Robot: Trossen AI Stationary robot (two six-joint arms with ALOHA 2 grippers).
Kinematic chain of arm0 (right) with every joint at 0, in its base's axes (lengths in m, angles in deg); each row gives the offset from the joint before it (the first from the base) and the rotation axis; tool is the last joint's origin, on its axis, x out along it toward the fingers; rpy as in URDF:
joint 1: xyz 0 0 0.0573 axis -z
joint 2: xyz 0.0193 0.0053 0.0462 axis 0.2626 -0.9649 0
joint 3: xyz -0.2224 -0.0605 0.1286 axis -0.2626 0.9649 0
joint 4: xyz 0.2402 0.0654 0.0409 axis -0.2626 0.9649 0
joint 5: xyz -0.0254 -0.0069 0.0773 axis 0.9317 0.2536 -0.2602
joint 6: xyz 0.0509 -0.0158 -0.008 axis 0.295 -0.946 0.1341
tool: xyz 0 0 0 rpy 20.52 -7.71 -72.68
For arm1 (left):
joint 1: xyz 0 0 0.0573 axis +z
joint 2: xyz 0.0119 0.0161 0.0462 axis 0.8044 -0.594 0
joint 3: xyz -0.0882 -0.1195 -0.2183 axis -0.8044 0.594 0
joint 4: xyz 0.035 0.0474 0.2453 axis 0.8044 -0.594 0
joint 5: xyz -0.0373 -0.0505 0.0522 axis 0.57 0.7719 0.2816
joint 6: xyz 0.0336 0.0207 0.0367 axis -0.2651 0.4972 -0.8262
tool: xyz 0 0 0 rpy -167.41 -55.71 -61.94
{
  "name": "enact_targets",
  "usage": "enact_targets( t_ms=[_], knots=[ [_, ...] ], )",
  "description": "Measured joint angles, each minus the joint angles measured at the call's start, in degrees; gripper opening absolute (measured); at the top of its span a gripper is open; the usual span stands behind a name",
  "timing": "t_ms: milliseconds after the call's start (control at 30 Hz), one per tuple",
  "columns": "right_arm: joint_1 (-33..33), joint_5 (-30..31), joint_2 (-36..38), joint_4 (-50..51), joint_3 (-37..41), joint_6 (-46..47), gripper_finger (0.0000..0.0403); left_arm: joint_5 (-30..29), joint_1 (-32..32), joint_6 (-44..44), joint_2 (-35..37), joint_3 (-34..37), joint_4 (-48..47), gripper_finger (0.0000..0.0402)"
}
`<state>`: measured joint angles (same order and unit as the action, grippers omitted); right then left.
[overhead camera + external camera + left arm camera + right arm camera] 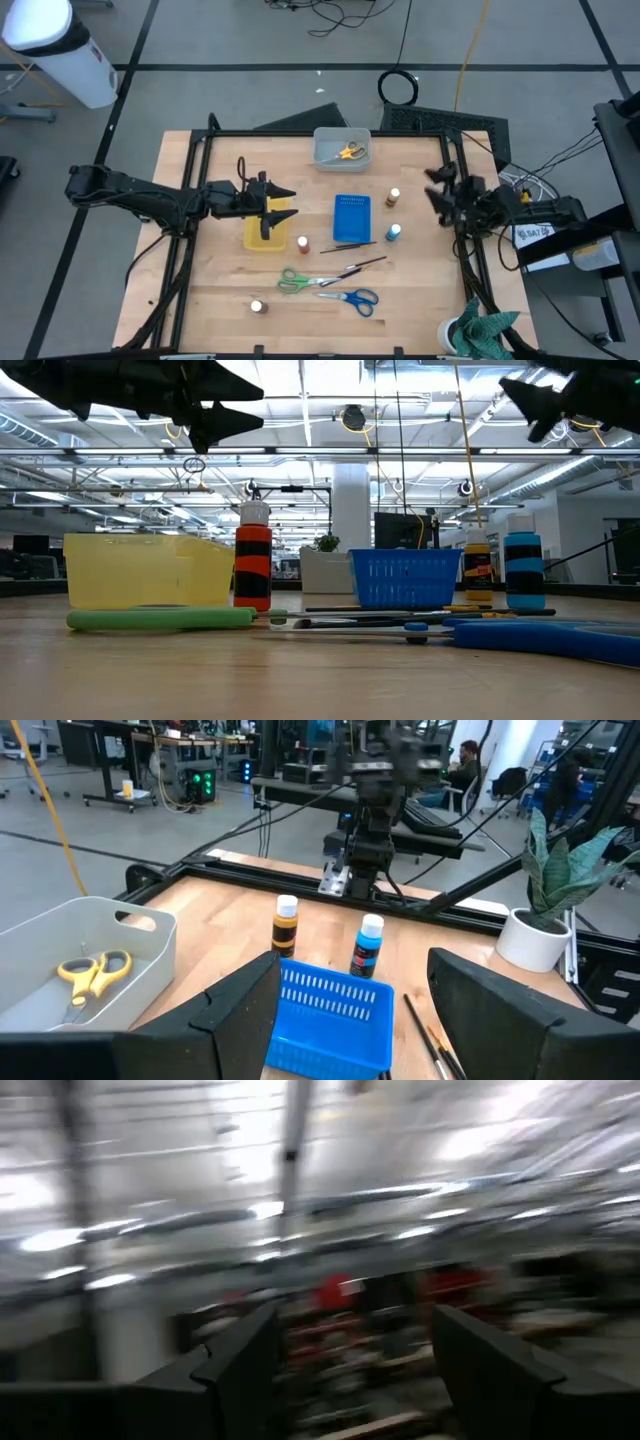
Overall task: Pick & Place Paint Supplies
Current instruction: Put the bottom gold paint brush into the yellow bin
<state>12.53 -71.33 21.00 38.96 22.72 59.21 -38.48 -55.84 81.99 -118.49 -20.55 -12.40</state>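
the left gripper [277,203] hangs over the deep yellow plastic bin [262,235], its fingers apart and empty, high above the table in the low view. the right gripper [437,193] waits at the table's right edge, fingers also apart (its wrist camera points out into the room). one pair of yellow-handled scissors [349,151] already lies in the grey rectangular bin [322,145]. the rest sits loose on the wood: green-handled scissors [294,281] and blue-handled scissors [355,297] near the front, two thin dark brushes [352,256] just above them, a red-topped paint bottle [303,244] just beside the yellow bin, a white-topped bottle [257,307] at the front, and brown-topped [394,196] and blue-topped [394,232] bottles right of the blue slotted tray [351,216]. the bottles look narrow and upright, so an off-centre descent would likely tip one; the brushes lie almost touching, so a pinch could catch both.
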Motion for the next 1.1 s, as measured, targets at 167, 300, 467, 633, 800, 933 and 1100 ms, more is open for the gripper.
enact_targets(
  t_ms=[167,300,467,633,800,933,1100],
  knots=[
    [-2.1,-14.9,-9.9,-4.7,-2.0,6.5,0.0247,-0.1,0.0,-1.2,0.0,0.0,0.2,0.0266],
    [-7.4,-9.9,-24.0,3.6,-8.8,4.9,0.0247,-0.1,0.0,-1.8,0.0,0.0,0.7,0.0267],
    [-12.6,-7.7,-43.6,16.8,-22.4,4.9,0.0247,-0.2,0.0,-1.8,0.0,0.0,0.4,0.0267],
    [-17.5,-7.8,-60.9,29.8,-36.5,4.7,0.0247,-0.2,0.1,-1.6,0.0,0.0,0.1,0.0267],
    [-20.4,-7.8,-73.5,40.8,-44.7,2.0,0.0247,-0.2,0.0,-1.4,0.0,0.0,-0.5,0.0266],
    [-20.7,-7.6,-77.8,47.0,-45.7,1.8,0.0247,-0.1,0.0,-1.1,0.0,0.0,-2.2,0.0267],
    [-20.7,-4.3,-80.1,48.2,-43.4,3.2,0.0247,-0.1,0.0,-0.2,0.0,0.0,-2.9,0.0266]
  ],
)
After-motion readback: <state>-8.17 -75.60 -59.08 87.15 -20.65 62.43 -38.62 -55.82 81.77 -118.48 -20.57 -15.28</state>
